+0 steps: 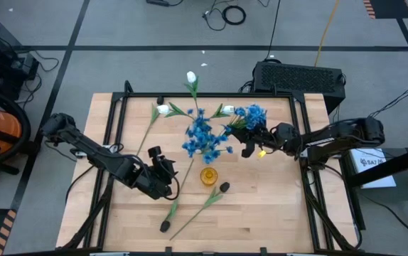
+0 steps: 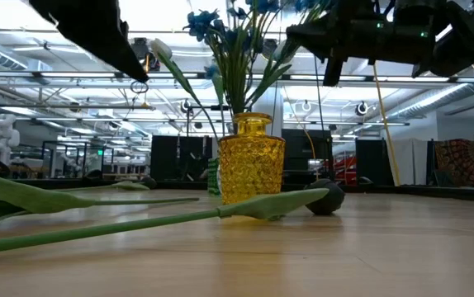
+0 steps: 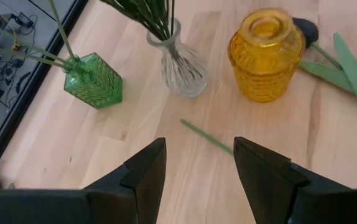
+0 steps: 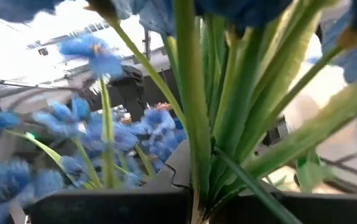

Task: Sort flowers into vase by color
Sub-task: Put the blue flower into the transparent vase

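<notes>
**Right gripper holds blue flowers above the table**

The right gripper (image 1: 250, 146) has its 2 fingers closed on a bunch of blue flowers (image 1: 252, 116). In the right wrist view the green stems (image 4: 194, 124) run up from between the fingers, with blue blooms all around. In the high view this gripper is at about 1 o'clock from the yellow vase (image 1: 208, 176) and a bit farther back. In the low view it is up in the air, well above the table (image 1: 261, 213).

The left gripper (image 1: 163, 169) has its 2 fingers (image 3: 146, 174) partly open, with nothing between them. It is at about 9 o'clock from the yellow vase. In the left wrist view a thin green stem (image 3: 206, 137) lies on the wood just past the fingers.

The yellow vase sits near the middle of the table. The clear vase (image 3: 181, 65) is just beside it and has green stems in it, and more blue flowers (image 1: 202, 136) spread over it in the high view. The green vase (image 3: 94, 81) has thin stems too, and white tulips (image 1: 191, 77) lean out at 12 o'clock.

1 dark flower lies flat on the table at about 7 o'clock from the yellow vase. 1 dark bud is just beside that vase.
</notes>
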